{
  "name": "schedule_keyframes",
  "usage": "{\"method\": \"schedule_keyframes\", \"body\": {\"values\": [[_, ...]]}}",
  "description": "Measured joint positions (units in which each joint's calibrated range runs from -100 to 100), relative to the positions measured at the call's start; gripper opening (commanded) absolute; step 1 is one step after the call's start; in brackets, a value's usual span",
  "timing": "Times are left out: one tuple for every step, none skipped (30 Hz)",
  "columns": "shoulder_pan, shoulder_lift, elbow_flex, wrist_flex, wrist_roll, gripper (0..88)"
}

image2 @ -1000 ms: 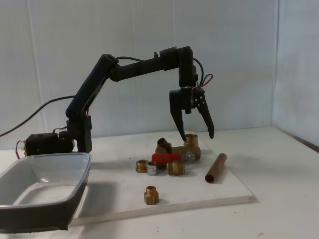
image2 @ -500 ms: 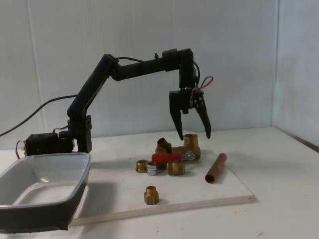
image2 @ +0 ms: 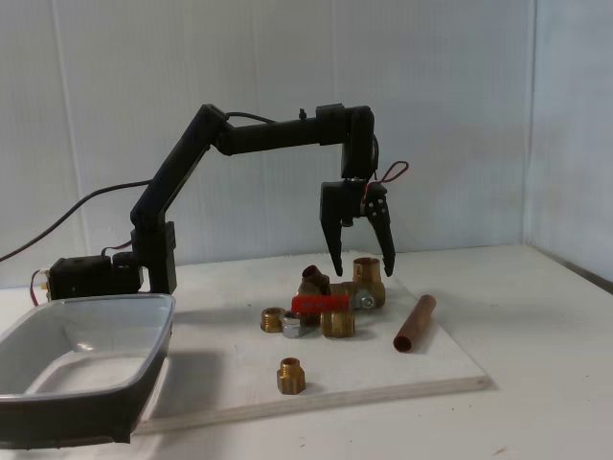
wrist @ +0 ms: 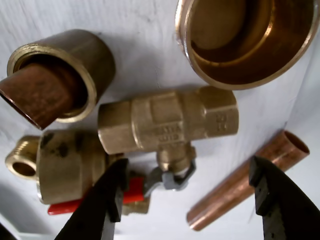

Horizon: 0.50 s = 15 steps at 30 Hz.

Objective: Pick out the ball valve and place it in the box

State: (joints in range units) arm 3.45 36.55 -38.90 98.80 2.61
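The ball valve lies on its side on the white board, brass body across the middle of the wrist view, its red lever low at the left. In the fixed view the red lever shows in the cluster of brass parts. My gripper hangs open just above that cluster, pointing down. In the wrist view the gripper has its black fingers spread on either side of the valve's stem, touching nothing. The box, a translucent grey tray, sits at the far left.
A copper pipe piece lies right of the cluster, also close to my right finger as the copper pipe in the wrist view. Plain brass fittings lie around the valve. A wide brass ring and an elbow crowd it. The arm base stands behind the box.
The gripper has shifted a little left over the cluster and turned more upright. It stays open. The parts on the board have not moved.
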Motion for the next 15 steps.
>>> {"method": "schedule_keyframes", "body": {"values": [[0.07, 0.0, 0.0, -0.09, 0.0, 26.0], [0.15, 0.51, 0.0, -0.09, 0.0, 26.0], [0.22, 1.27, 0.0, -0.17, 0.0, 26.0], [0.22, 2.12, 0.0, -0.6, 0.0, 26.0], [0.22, 2.8, 0.0, -1.03, 0.05, 26.0], [0.22, 3.39, -0.09, -1.03, 0.0, 26.0], [0.15, 3.98, -0.18, -1.03, 0.05, 26.0], [0.15, 4.49, -0.36, -1.12, 0.05, 26.0], [0.15, 4.66, -0.45, -1.12, 0.0, 26.0], [0.15, 4.74, -0.54, -1.12, 0.0, 26.0], [0.15, 5.25, -0.82, -1.2, 0.0, 26.0], [0.22, 5.68, -0.91, -1.2, 0.0, 26.0], [0.22, 5.76, -0.91, -1.2, 0.0, 26.0], [0.22, 5.84, -0.91, -1.2, 0.0, 26.0], [0.22, 5.84, -0.91, -1.2, 0.0, 26.0]]}}
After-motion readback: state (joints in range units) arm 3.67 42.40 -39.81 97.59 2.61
